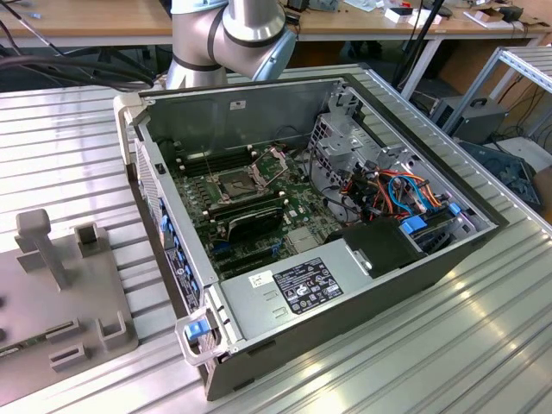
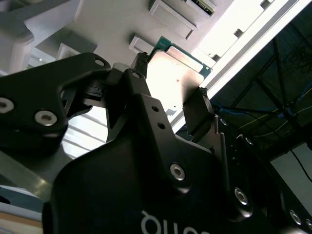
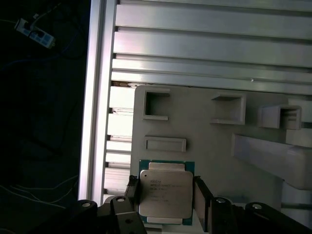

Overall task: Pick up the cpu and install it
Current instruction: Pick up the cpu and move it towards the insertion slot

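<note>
The cpu (image 3: 165, 195) is a small flat square chip with a dull silver-grey top and a green edge. In both wrist views it sits between my two black fingers, over a grey fixture plate (image 3: 209, 146). My gripper (image 3: 166, 181) is shut on the cpu (image 2: 178, 73), one finger against each opposite side. In the second wrist view the gripper (image 2: 171, 75) is seen from behind, and its body hides the lower part of the chip. In the exterior view the open computer case (image 1: 345, 285) lies on the table, with the dark square socket (image 1: 235, 183) on its motherboard.
The grey fixture plate (image 1: 60, 319) with raised blocks and slots lies at the exterior view's left, beside the case. The arm's base (image 1: 226, 34) stands behind the case. Ribbed aluminium table (image 3: 209, 44) surrounds the plate. Cables and a drive cage fill the case's right half.
</note>
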Available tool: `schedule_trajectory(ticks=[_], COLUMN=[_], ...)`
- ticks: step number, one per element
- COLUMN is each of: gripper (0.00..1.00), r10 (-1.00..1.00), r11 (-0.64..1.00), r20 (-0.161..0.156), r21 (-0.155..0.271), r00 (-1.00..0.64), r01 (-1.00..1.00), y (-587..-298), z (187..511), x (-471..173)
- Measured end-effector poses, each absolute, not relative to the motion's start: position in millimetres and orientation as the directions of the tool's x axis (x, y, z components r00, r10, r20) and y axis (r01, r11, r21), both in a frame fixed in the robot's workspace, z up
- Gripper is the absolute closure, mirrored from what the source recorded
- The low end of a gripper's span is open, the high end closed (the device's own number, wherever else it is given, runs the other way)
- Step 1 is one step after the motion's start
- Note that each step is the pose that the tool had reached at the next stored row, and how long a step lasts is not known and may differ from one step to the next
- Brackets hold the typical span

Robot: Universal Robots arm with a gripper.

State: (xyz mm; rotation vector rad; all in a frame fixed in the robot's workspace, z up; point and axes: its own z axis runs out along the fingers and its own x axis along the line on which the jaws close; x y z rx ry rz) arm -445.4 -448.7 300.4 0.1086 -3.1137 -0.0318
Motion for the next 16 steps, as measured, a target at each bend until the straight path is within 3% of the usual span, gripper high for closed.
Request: schedule_trajectory(ticks=[16], gripper=[0.45], r10=[-0.07], r11=[0.997], r20=[0.025], r21=[0.021], r00=[-0.997], r01=[-0.069], y=[-449], z=[336], x=[-445])
